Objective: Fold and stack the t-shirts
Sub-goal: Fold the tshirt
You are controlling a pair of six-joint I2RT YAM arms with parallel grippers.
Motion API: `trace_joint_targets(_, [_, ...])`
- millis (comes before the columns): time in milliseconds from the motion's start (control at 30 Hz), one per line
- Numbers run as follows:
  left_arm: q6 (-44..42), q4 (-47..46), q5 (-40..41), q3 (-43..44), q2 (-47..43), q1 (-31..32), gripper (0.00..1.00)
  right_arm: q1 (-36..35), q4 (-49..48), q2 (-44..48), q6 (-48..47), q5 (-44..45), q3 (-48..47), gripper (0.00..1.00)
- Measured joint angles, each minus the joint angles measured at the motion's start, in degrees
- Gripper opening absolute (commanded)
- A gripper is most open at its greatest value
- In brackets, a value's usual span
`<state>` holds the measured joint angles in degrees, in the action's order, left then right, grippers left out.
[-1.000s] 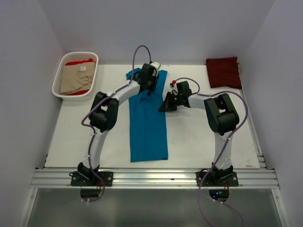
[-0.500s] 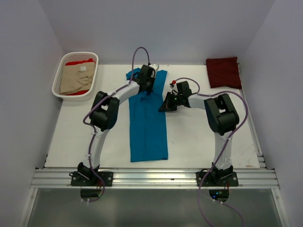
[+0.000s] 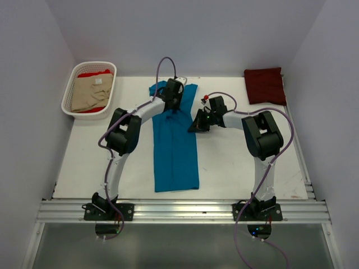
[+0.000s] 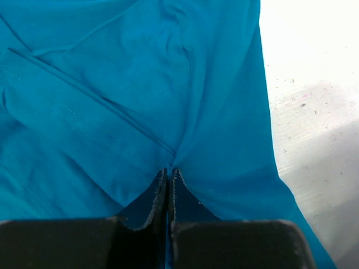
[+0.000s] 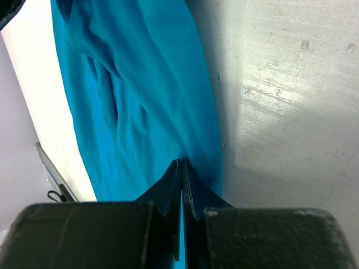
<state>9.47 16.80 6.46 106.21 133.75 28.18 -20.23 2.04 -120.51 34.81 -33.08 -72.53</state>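
While tight on shirt (image 3: pixel 175 151), hands (image 4: pixel 168 171) (image 5: pixel 181 163) low.

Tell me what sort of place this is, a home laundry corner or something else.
Most likely a robotics lab test cell, not a home: two robot arms bolted to a metal rail at the edge of a white table, bare walls boxing it in, and a teal-blue t-shirt laid out.

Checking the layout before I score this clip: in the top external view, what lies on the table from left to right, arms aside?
white basket → teal-blue t-shirt → maroon t-shirt
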Motion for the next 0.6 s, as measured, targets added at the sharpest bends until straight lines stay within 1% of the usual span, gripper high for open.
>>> trace_joint_targets(67, [0.0, 0.02, 0.44, -0.17, -0.37, 0.0, 0.11, 0.0, 0.0, 0.0, 0.0, -0.02, 0.0, 0.0])
trace_joint_targets(133, [0.2, 0.02, 0.81, -0.17, -0.85, 0.0, 0.21, 0.0, -0.02, -0.04, 0.0, -0.07, 0.0, 0.0])
trace_joint_targets(200, [0.31, 0.0, 1.18, -0.17, -1.46, 0.0, 0.25, 0.0, -0.17, -0.11, 0.02, -0.24, -0.02, 0.0])
trace_joint_targets(333, [0.42, -0.04, 1.49, -0.17, -2.29, -0.04, 0.28, 0.04, -0.33, -0.17, 0.0, -0.52, -0.02, 0.0])
trace_joint_targets(533, [0.42, -0.02, 1.49, -0.17, -2.29, -0.04, 0.28, 0.04, -0.33, -0.17, 0.0, -0.52, -0.02, 0.0])
trace_joint_targets(600, [0.42, 0.02, 1.49, -0.17, -2.29, -0.04, 0.26, 0.04, -0.33, -0.2, 0.0, -0.52, -0.02, 0.0])
